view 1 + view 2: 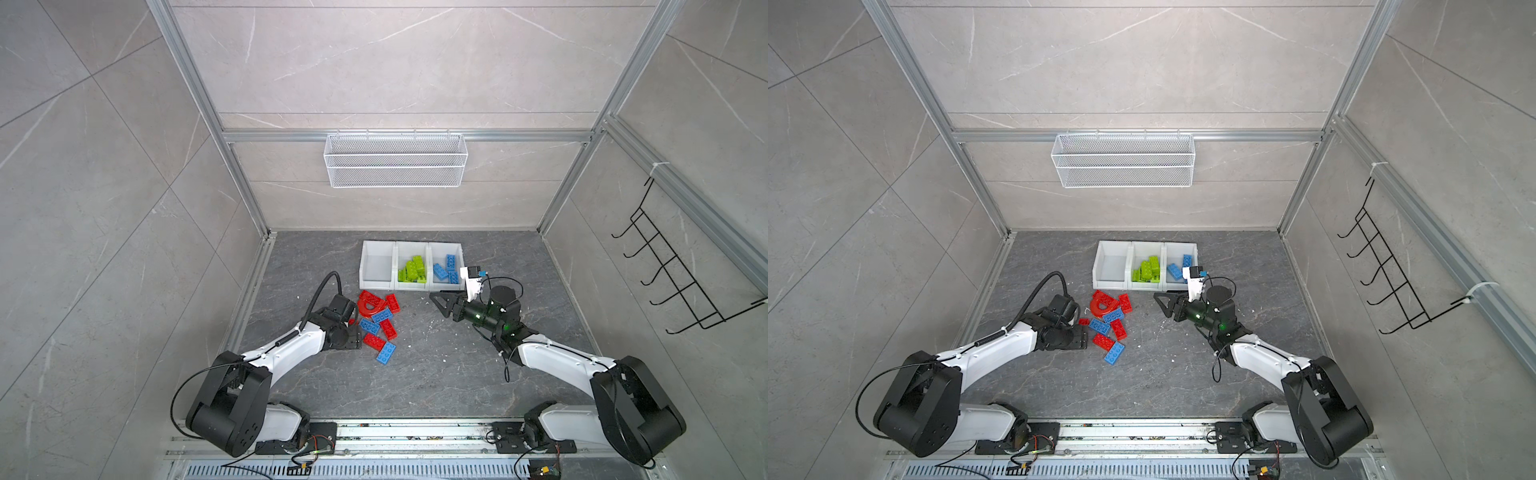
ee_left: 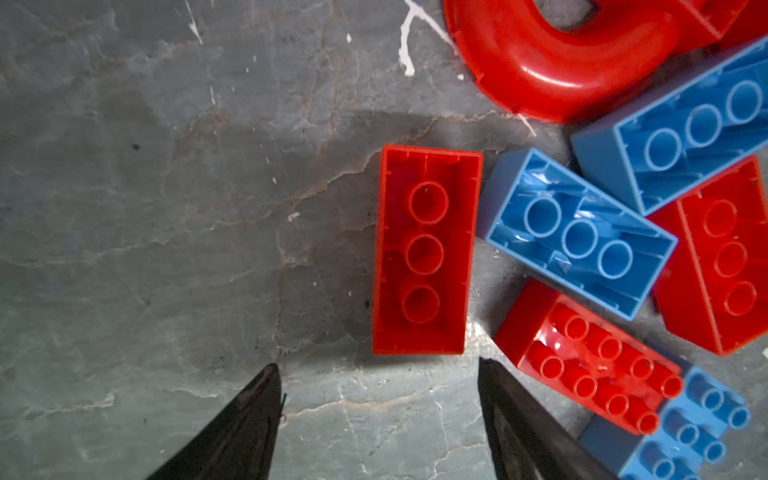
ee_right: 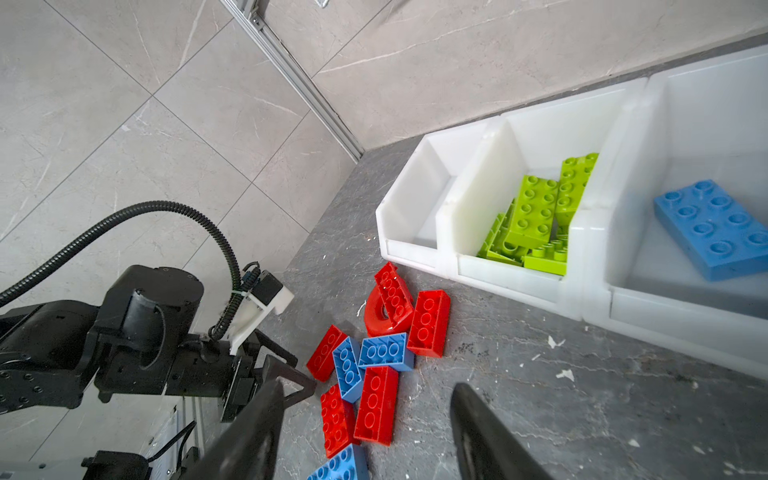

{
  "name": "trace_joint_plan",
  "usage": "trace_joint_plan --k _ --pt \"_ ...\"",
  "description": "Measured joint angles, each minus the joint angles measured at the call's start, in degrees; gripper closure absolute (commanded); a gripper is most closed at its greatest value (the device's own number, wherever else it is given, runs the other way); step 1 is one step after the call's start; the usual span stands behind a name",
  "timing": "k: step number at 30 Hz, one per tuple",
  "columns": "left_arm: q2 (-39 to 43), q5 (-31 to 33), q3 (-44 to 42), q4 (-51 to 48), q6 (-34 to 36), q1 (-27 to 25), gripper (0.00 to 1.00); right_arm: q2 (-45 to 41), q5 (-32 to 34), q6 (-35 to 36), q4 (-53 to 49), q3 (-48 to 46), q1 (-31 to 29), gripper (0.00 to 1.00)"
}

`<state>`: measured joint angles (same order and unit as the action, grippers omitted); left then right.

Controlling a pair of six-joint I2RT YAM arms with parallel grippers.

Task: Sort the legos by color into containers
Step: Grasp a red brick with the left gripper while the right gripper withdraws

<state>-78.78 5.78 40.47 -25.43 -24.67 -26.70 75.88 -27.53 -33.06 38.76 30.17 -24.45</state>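
Grey tiled walls (image 1: 124,166) enclose a dark grey marble-patterned counter (image 1: 436,374), with a row of three joined white plastic bins (image 1: 394,249) at its far middle. The left bin (image 1: 365,257) is empty, the middle bin (image 1: 411,286) holds lime green studded bricks (image 1: 413,270), and the right bin (image 1: 446,286) holds blue studded bricks (image 1: 446,268). Unsorted stock, a loose pile of red and blue plastic bricks (image 1: 380,328) with one red arch piece (image 1: 368,309), lies on the counter just near of the left bin. The item under approach is a red oblong plastic brick (image 2: 424,249), hollow side up, flat on the counter at the pile's left edge. Whether it touches the upturned blue brick (image 2: 577,232) beside it cannot be told. The left pincer (image 2: 378,370) stands just short of this brick's end, jaws moderately wide and empty. The brick's long axis runs straight away from the tips, so the jaws would close across its short width. Alignment is off-centre: one fingertip (image 2: 488,374) lines up with the brick's long side next to a studded red brick (image 2: 590,361), where clearance looks tight. The right pincer (image 3: 365,386), likewise apart and empty, sits well to the right by the right bin, so the left arm is plainly nearer. Judgement: a small sideways correction is needed before closing, then delivery to the empty left bin.
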Motion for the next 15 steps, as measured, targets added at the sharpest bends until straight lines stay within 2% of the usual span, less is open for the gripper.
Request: trace_joint_plan --k 12,15 --pt "-6.4 1.6 5.8 -0.3 0.7 -0.7 0.32 0.0 -0.2 0.0 1.0 -0.4 0.0 0.34" --pt "-8.0 1.7 6.2 -0.3 0.7 -0.9 0.36 0.0 -0.2 0.0 1.0 -0.4 0.0 0.34"
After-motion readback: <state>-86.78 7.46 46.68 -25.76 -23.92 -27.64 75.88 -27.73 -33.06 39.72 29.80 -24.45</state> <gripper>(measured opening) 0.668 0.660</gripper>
